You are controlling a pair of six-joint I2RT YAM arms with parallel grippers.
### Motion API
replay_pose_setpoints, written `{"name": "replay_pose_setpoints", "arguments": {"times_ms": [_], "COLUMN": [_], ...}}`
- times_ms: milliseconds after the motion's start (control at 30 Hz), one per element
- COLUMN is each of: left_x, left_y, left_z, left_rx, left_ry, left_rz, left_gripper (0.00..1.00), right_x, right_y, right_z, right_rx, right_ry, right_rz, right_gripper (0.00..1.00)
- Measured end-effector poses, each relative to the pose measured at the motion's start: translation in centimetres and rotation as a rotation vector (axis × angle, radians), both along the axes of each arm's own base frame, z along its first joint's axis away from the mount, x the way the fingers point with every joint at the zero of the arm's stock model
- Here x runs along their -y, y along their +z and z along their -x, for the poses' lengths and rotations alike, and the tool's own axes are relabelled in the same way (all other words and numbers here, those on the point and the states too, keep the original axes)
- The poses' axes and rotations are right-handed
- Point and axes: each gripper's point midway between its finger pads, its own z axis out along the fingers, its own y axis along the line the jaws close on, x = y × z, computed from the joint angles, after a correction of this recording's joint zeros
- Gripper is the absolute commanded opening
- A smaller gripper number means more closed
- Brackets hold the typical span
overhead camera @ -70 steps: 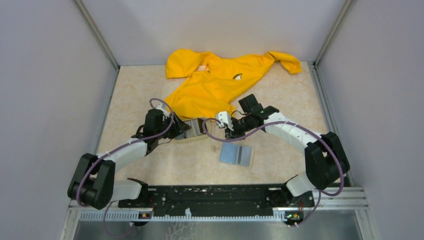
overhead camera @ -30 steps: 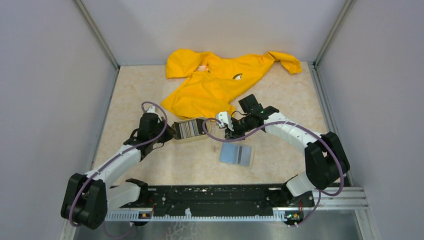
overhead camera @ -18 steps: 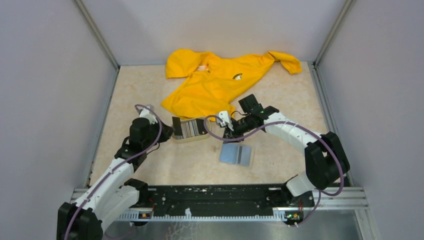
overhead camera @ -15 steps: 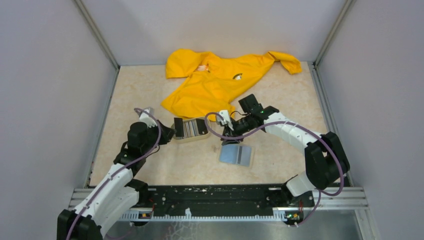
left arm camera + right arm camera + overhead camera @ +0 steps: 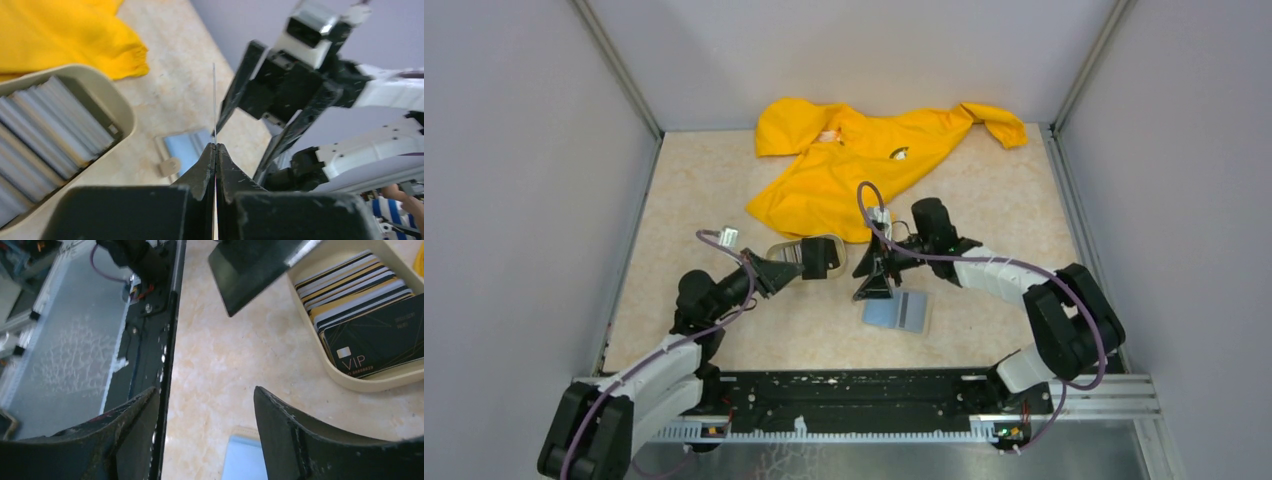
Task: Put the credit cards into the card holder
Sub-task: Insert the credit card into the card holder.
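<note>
- Beige tray (image 5: 370, 382) holds a row of credit cards (image 5: 350, 290); the card holder (image 5: 896, 310) lies open nearby.
- Left gripper (image 5: 215, 146), raised, pinches a dark card (image 5: 250, 265) by the tray.
- Right gripper (image 5: 205, 390) hovers over the holder, jaws spread.

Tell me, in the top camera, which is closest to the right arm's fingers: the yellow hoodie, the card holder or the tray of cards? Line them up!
1. Card holder: right by the right fingers, on the near side.
2. Tray: to their left.
3. Yellow hoodie: farthest, at the back.

One tray (image 5: 127, 108), one holder (image 5: 897, 309), one garment (image 5: 854, 160)
</note>
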Motion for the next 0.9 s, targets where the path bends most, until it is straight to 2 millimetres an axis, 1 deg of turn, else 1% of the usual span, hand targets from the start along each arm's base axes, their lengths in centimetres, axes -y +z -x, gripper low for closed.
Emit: {"name": "replay_pose_setpoints", "arguments": {"times_ms": [67,133,233,300,367,433,467,533,600,667,700,733,767,800,900], "left_x": [0.4,0.9,1.8,2.6,3.5,4.5,5.0,5.7,6.2,6.5,6.5,6.5,6.5,6.5,6.6], "left_y": [1.4,2.7,4.2,5.2,6.2,6.9,7.2,7.6,7.7,7.8,7.9,7.8,7.8,7.7,7.7], "left_z": [0.2,0.7,1.6,2.1,2.5,2.9,3.0,3.2,3.2,3.1,3.0,2.9,2.8,2.8,2.6], "left_rx": [0.034,0.076,0.127,0.156,0.183,0.203,0.209,0.219,0.221,0.226,0.227,0.227,0.229,0.232,0.244], "left_ry": [-0.023,-0.049,-0.090,-0.113,-0.134,-0.157,-0.167,-0.181,-0.187,-0.187,-0.185,-0.183,-0.180,-0.178,-0.172], "left_rz": [0.043,0.078,0.113,0.129,0.142,0.150,0.153,0.157,0.159,0.161,0.160,0.158,0.156,0.151,0.127], "left_gripper": [0.00,0.00,0.00,0.00,0.00,0.00,0.00,0.00,0.00,0.00,0.02,0.10,0.26,0.39,0.66], "right_x": [-0.1,-0.2,-0.6,-0.9,-1.0,-1.0,-1.0,-1.0,-1.0,-0.9,-0.9,-0.9,-0.9,-0.9,-0.8], "right_y": [0.0,0.6,2.7,4.5,6.2,7.4,7.8,8.4,8.8,9.0,9.1,9.2,9.3,9.4,9.2], "right_z": [0.0,0.0,-0.1,-0.3,-0.3,-0.2,-0.1,-0.1,-0.1,0.1,0.1,0.2,0.2,0.3,0.7], "right_rx": [-0.070,-0.120,-0.166,-0.171,-0.166,-0.167,-0.170,-0.182,-0.193,-0.201,-0.206,-0.208,-0.208,-0.209,-0.212], "right_ry": [-0.049,-0.084,-0.122,-0.136,-0.143,-0.148,-0.151,-0.158,-0.161,-0.158,-0.157,-0.154,-0.151,-0.147,-0.126], "right_rz": [-0.029,-0.064,-0.135,-0.188,-0.244,-0.286,-0.301,-0.321,-0.334,-0.343,-0.345,-0.348,-0.351,-0.352,-0.343], "right_gripper": [0.72,0.73,0.71,0.69,0.66,0.61,0.58,0.47,0.32,0.15,0.09,0.06,0.02,0.00,0.00]}}
